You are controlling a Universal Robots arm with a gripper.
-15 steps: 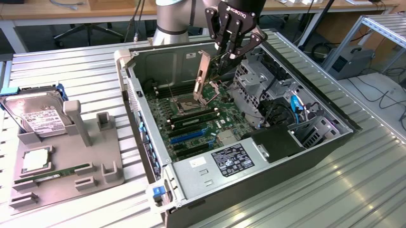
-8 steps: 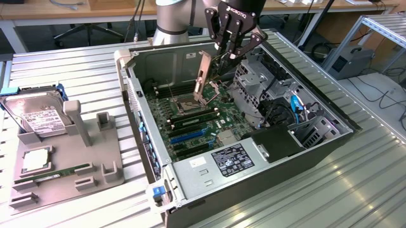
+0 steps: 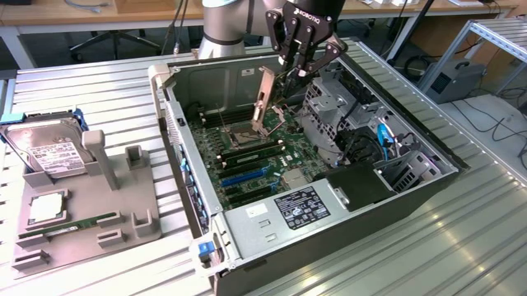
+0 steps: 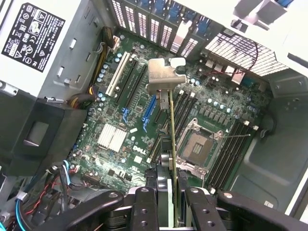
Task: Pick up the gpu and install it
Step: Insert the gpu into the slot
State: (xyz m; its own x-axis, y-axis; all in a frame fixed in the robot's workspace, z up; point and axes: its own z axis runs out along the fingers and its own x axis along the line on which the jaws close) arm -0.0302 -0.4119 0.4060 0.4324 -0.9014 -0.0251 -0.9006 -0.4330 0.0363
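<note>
"ROBOTIQ" stands on the gripper (image 3: 307,58); "DELL" is printed on the motherboard (image 4: 139,169).

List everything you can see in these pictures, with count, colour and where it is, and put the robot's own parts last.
computer case: one, grey, lying open on the slatted metal table.
motherboard: one, green, on the case floor, with its CPU socket empty.
gpu: one, dark board with pale metal bracket, held on edge above the motherboard.
power supply: one, silver with black label, at the case's near end.
parts holder: one, grey, on the exterior view's left.
hard drive: one, silver, in the holder.
memory stick: one, green, in the holder.
gripper: one, black, shut on the gpu.
</note>
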